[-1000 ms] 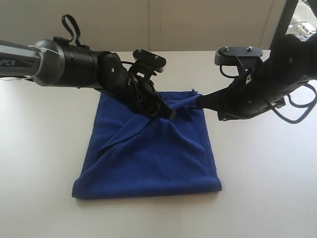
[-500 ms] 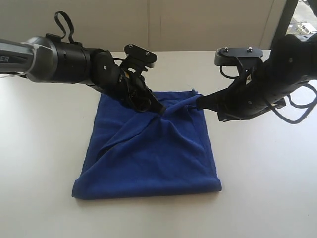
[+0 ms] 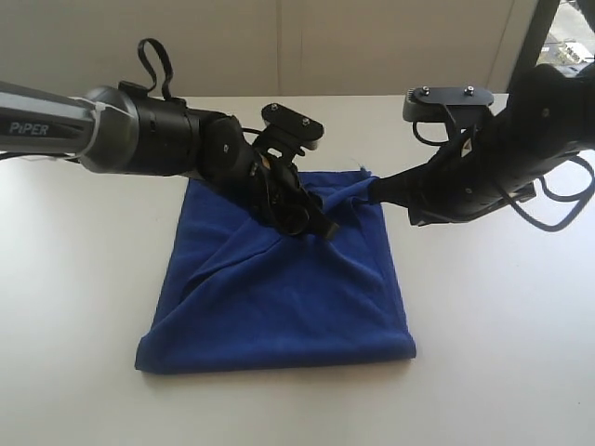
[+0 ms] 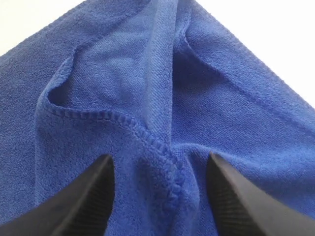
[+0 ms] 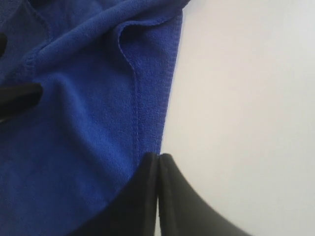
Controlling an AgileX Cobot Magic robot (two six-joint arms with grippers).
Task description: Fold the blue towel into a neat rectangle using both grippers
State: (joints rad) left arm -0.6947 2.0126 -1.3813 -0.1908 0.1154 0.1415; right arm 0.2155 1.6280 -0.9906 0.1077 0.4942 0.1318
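Note:
The blue towel (image 3: 279, 297) lies on the white table, loosely doubled, with slanting creases across its top layer. My left gripper (image 3: 321, 223) hangs over the towel's back middle. In the left wrist view it (image 4: 160, 169) is open, and a raised ridge of stitched hem (image 4: 162, 147) stands between the two fingers without being pinched. My right gripper (image 3: 374, 191) is at the towel's back right corner. In the right wrist view it (image 5: 158, 158) is shut, with the towel's (image 5: 74, 123) side hem running into its tips. A left finger (image 5: 19, 98) shows there too.
The bare white table (image 3: 502, 325) surrounds the towel on all sides. A pale wall (image 3: 279, 46) runs along the back edge. The left arm's body (image 3: 149, 139) reaches in over the towel's back left corner.
The left jaws have opened further. That gripper has shifted slightly right and forward over the towel. The right arm has not moved.

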